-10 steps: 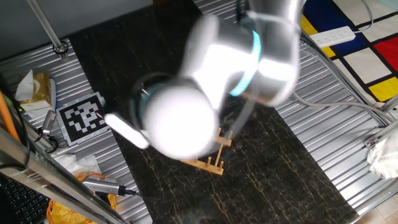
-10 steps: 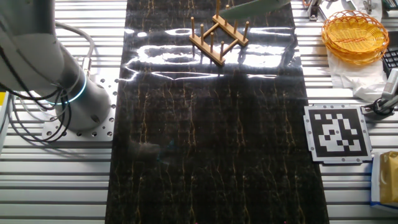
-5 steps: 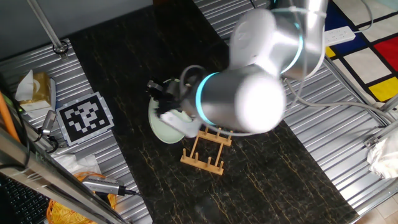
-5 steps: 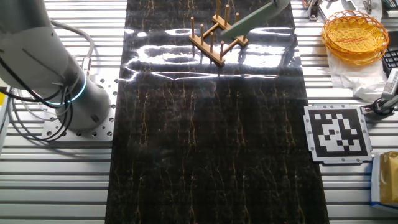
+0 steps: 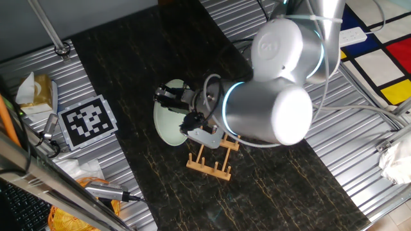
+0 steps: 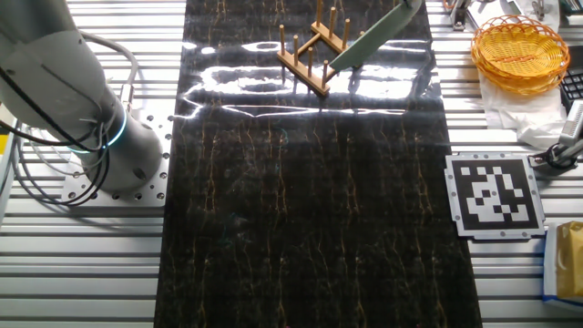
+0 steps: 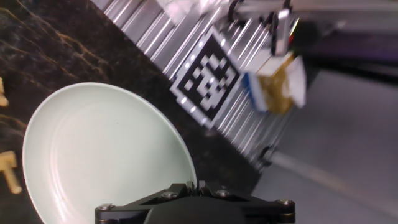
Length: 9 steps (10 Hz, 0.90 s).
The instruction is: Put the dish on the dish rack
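Note:
The pale mint-green dish (image 5: 168,126) hangs tilted, on edge, just beside the end of the small light-wood dish rack (image 5: 212,158). In the other fixed view the dish (image 6: 372,36) slants steeply, its lower rim close to the rack's (image 6: 314,53) right end pegs. My gripper (image 5: 185,110) is shut on the dish's rim. In the hand view the dish (image 7: 99,155) fills the lower left, and my gripper (image 7: 194,185) clamps its rim at the bottom edge. Two rack pegs (image 7: 6,163) show at the far left. The arm hides part of the rack in one fixed view.
A black-and-white marker tag (image 5: 87,122) lies on the ribbed metal beside the dark mat and also shows in the other fixed view (image 6: 495,193). A wicker basket (image 6: 519,46) stands at the back right. A tissue box (image 5: 35,90) sits near the tag. The arm's base (image 6: 114,150) stands left of the mat.
The arm has turned the dish almost in place beside the rack. The dish is still steeply tilted, its lower rim now by the rack's end pegs.

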Tool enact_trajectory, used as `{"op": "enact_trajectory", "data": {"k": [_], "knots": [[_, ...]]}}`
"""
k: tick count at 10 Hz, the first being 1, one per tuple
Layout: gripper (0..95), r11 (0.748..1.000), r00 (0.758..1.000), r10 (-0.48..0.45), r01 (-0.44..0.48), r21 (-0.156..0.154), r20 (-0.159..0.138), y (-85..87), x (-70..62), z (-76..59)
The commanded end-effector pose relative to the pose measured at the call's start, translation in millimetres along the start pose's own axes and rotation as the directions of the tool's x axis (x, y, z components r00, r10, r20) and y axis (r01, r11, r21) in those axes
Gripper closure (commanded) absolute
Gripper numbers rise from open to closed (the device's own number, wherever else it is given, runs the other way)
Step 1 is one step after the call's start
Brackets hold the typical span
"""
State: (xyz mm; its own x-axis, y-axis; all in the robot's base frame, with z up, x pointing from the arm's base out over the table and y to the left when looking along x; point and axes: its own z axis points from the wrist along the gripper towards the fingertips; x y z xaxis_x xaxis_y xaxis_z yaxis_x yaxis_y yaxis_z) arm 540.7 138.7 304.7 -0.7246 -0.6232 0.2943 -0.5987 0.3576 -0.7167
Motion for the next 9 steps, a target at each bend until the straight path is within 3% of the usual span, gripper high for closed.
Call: {"op": "enact_trajectory", "data": {"k": [1, 2, 4, 5, 7, 8, 9], "knots": [[95.0, 0.998, 0.999, 0.043, -0.043, -0.054, 0.001, 0.0, -0.1, -0.3], [95.0, 0.997, 0.999, 0.047, -0.047, -0.062, -0.001, 0.0, 0.0, -0.2], [95.0, 0.991, 0.995, 0.094, -0.097, -0.087, -0.038, 0.0, 0.0, -0.2], [95.0, 0.994, 0.997, 0.068, -0.071, -0.081, -0.035, 0.0, 0.0, -0.2], [95.0, 1.0, 0.999, 0.009, -0.01, -0.021, -0.039, 0.0, 0.0, -0.2], [95.0, 1.0, 1.0, -0.01, 0.01, 0.006, -0.026, 0.0, 0.0, -0.2], [95.0, 0.998, 0.999, -0.032, 0.034, 0.05, -0.035, 0.0, 0.0, -0.2]]}}
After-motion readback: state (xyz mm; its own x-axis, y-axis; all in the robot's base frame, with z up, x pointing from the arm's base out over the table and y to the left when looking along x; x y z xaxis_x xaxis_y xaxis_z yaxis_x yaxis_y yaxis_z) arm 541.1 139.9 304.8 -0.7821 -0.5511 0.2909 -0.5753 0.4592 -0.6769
